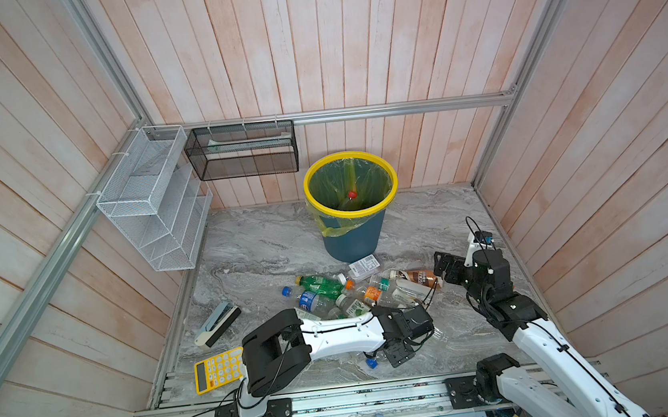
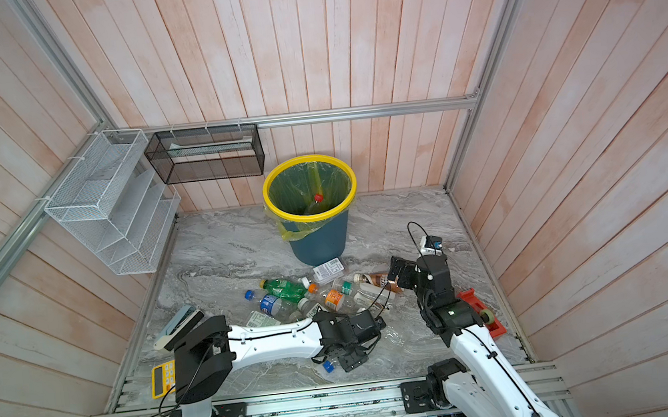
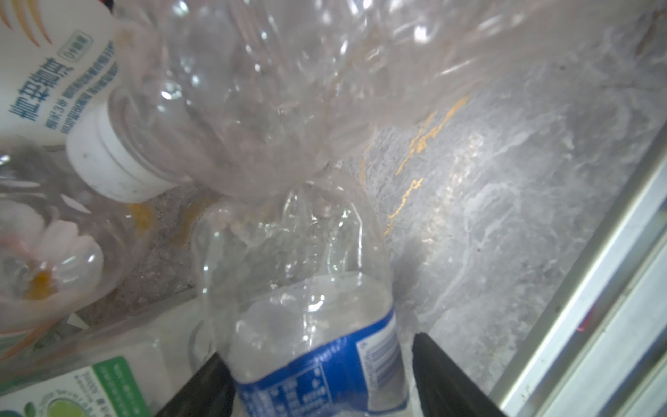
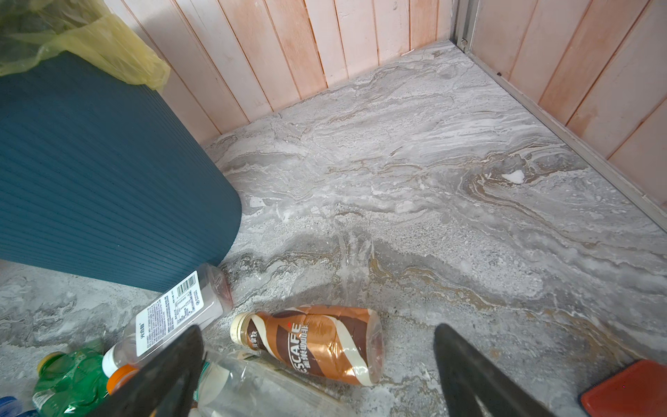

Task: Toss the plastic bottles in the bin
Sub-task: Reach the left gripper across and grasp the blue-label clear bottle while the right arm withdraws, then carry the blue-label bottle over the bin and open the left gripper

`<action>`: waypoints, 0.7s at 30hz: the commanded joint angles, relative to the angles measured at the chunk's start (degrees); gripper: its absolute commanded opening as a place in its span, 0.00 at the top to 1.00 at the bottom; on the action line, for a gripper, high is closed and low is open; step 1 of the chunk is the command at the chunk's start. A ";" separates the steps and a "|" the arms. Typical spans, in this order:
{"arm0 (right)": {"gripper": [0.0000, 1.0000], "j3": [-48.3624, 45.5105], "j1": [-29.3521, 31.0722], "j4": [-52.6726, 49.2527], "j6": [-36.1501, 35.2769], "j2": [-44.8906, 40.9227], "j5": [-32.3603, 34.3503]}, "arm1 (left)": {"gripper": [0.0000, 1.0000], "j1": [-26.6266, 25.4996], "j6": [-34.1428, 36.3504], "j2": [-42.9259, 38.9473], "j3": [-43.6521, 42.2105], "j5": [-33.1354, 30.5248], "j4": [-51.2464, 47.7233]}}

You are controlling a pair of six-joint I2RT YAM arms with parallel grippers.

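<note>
The bin (image 1: 354, 239) stood at the back of the marble desk (image 1: 252, 242), and a red-capped bottle (image 1: 351, 194) lay inside its liner. The other plastic bottles (image 1: 332, 291) lay heaped just in front of the bin. Further forward from the bin than that heap, the left gripper (image 3: 317, 346) reached low over the desk. Its jaws were apart on either side of a clear blue-labelled bottle (image 3: 314, 364), with a thin gap showing on one side. The right gripper (image 4: 317, 328) hung in front of the bin and off to its right. Its jaws were spread wide and held nothing, above a brown coffee bottle (image 4: 317, 343) lying on its side.
</note>
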 commanded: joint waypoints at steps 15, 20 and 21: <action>0.01 -0.67 -0.69 1.00 -0.59 -0.42 -0.46 | 0.39 -0.01 -0.47 1.28 -1.41 2.08 0.85; 0.01 -0.65 -0.70 0.90 -0.59 -0.50 -0.70 | 0.47 0.17 -0.82 -0.60 -2.30 2.16 2.37; 0.01 -0.61 -0.76 0.90 -0.59 -0.50 -0.70 | 0.47 0.17 -2.35 -1.17 -2.38 2.21 2.57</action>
